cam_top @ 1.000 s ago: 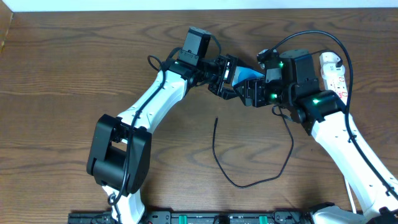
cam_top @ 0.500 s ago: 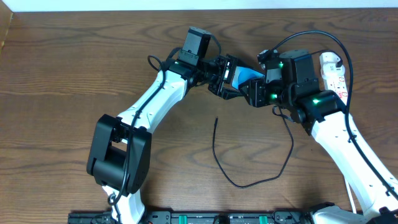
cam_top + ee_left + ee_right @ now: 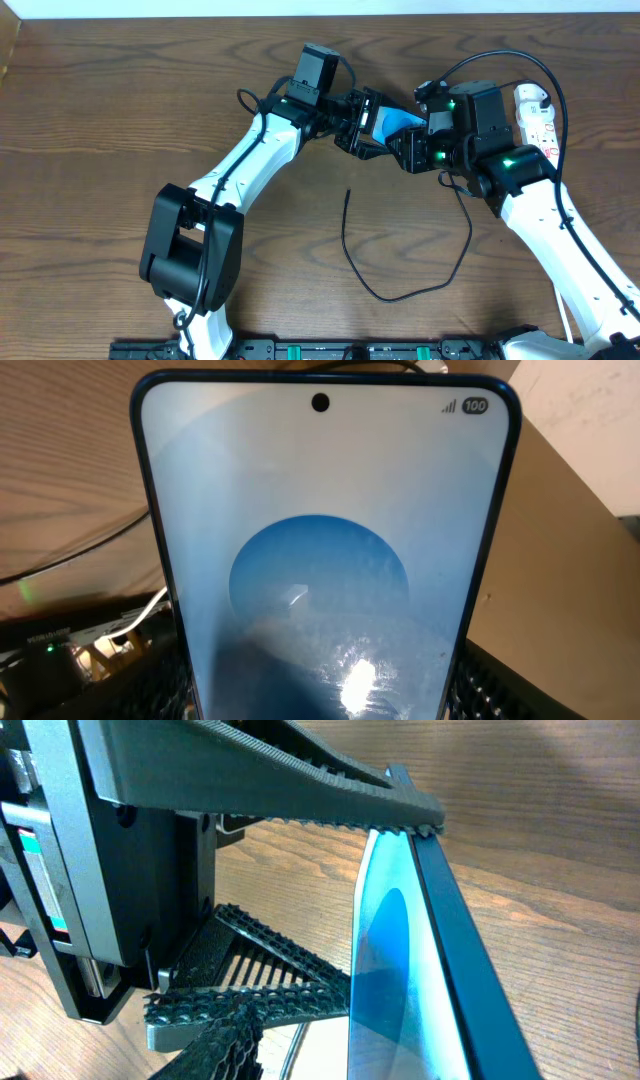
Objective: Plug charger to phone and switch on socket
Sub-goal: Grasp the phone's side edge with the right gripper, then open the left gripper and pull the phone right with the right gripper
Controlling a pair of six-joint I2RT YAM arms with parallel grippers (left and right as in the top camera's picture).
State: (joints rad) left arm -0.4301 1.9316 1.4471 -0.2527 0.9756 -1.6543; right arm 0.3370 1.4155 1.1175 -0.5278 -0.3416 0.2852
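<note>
Looking across the big brown table point(image 3: 120, 120), I see both arms meet near the far side. The left gripper point(image 3: 365, 125) is clamped on the phone point(image 3: 397, 121) by its edges. The right gripper point(image 3: 412, 152) is right beside the phone, but I cannot tell if its jaws pinch it. It should hold the phone steady and keep the plug hole free. The socket point(image 3: 535, 115) sits far right. The charger point(image 3: 400, 295) lies loose, closer to me.

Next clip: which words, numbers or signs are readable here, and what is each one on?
"100": in a small pill at the top right of the phone screen, beside a signal-bars icon.
Power strip: red marks, too small to read.
Nothing else is legible.
</note>
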